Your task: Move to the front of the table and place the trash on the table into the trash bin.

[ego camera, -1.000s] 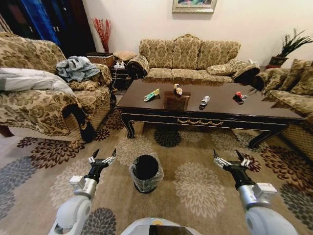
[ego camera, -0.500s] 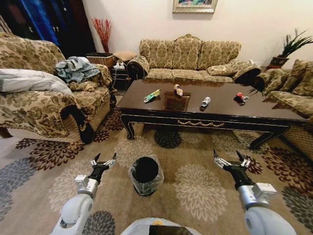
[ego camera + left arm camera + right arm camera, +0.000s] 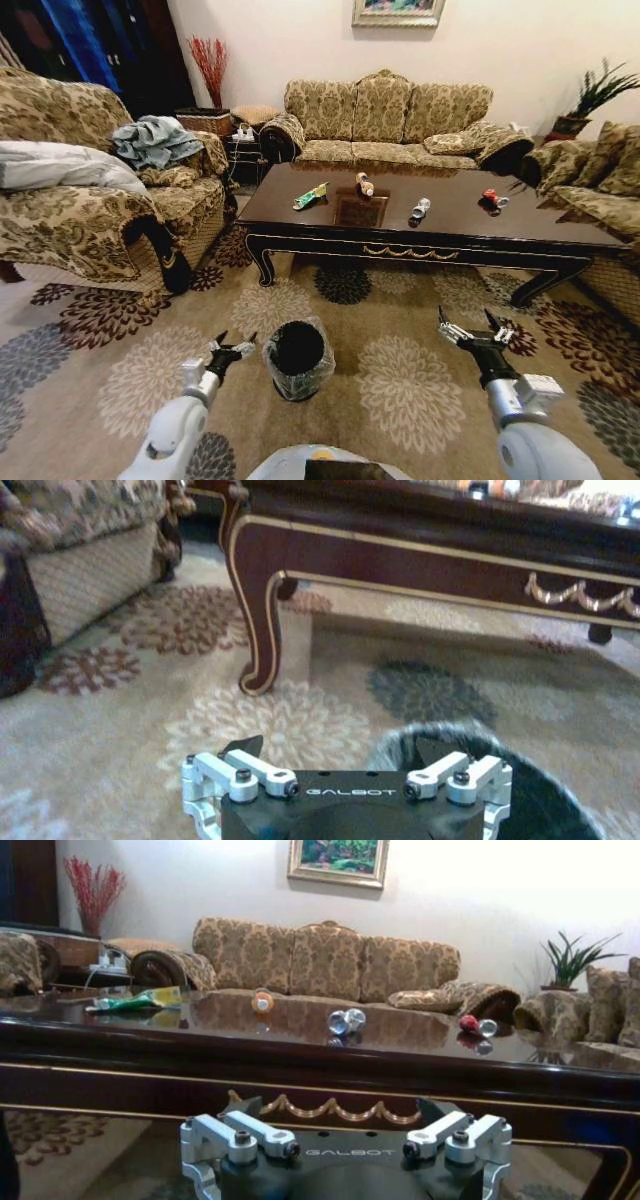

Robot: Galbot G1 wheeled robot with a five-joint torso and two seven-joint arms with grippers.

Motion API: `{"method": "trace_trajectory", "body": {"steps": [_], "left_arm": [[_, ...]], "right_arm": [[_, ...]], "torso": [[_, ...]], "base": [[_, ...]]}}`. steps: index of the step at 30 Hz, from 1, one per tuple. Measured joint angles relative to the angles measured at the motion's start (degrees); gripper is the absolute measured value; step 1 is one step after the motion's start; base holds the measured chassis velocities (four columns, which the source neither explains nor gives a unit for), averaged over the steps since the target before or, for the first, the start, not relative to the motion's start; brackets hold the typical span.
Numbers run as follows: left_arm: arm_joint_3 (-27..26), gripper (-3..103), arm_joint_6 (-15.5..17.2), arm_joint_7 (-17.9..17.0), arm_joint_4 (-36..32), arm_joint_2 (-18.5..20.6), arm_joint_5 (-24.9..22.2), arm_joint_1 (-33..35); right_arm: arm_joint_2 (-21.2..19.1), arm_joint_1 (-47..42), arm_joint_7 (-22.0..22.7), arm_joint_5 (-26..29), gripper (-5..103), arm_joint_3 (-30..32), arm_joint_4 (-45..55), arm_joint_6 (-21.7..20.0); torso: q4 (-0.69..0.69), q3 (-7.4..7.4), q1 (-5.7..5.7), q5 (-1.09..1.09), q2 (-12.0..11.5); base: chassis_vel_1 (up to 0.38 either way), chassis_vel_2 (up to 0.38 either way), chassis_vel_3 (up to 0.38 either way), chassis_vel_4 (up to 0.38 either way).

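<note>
Trash count: I count four pieces on the table point(image 3: 520, 225), lying in a loose row, none touching another.
Green-yellow wrapper point(image 3: 310, 195): farthest left, flat and crinkled, at about 10 o'clock from the square inlay panel point(image 3: 360, 209).
Tan little bottle point(image 3: 364, 183): on its side at 12 o'clock from the panel, close to it.
Silver can point(image 3: 419, 208): tipped over at 3 o'clock from the panel; from the right wrist I see its round end facing me.
Red can point(image 3: 488, 197): farthest right, also lying down, well apart from the silver one.
Table: one, glossy dark brown wood, curved legs, gold scroll trim along the front rail; it stands at 12 o'clock from me, across the flowered carpet point(image 3: 420, 380).
Trash bin point(image 3: 298, 355): one, round and black with a clear crinkly liner, on the carpet on my side of the table.
Left gripper point(image 3: 232, 349): arm reaches forward low, fingers spread apart and holding nothing, just beside the bin at its 9 o'clock; from the left wrist the bin's rim sits right under one fingertip.
Right gripper point(image 3: 476, 333): arm held forward over the carpet, at 3 o'clock from the bin and well apart from it; fingers spread wide, empty, pointed at the table's front rail.
</note>
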Motion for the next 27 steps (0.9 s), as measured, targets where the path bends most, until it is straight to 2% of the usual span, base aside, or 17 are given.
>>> {"method": "trace_trajectory", "body": {"steps": [7,10,21,25,26,27], "left_arm": [[4.31,100,1.17,-3.39,3.53,-1.05,1.55,-2.18],[6.39,100,3.77,-5.67,5.02,-1.72,1.79,-3.19],[8.30,100,6.10,-6.58,5.80,-1.86,2.75,-4.54],[9.27,100,9.93,-6.82,4.69,-2.02,3.20,-5.05],[9.93,100,12.18,-7.63,4.22,-2.02,3.44,-5.48],[9.93,100,12.18,-7.63,4.22,-2.02,3.44,-5.48]], "right_arm": [[0.11,-0.20,0.42,-0.01,100,0.14,-0.42,0.37],[0.40,-0.19,0.42,-0.57,100,0.11,-0.74,1.02],[1.29,-1.16,0.44,-0.54,100,0.51,-1.15,2.17],[1.48,-1.33,0.48,-0.58,100,0.36,-1.15,2.27],[1.43,-1.36,0.54,-0.59,100,0.37,-1.13,2.30],[1.43,-1.36,0.54,-0.59,100,0.37,-1.13,2.30]], "torso": [[-0.01,0.00,0.00,0.00,0.00],[0.00,0.00,0.00,0.00,0.00],[-0.01,0.01,0.01,0.00,0.01],[0.00,0.01,0.01,0.00,0.01],[0.00,0.01,0.01,0.00,0.01],[0.00,0.01,0.01,0.00,0.01]], "base": [[0.000,0.000,0.000,0.000],[0.000,0.000,0.000,0.000],[0.000,0.000,0.000,0.000],[0.000,0.000,0.000,0.000],[0.000,0.000,0.000,0.000],[0.000,0.000,0.000,0.000]]}}
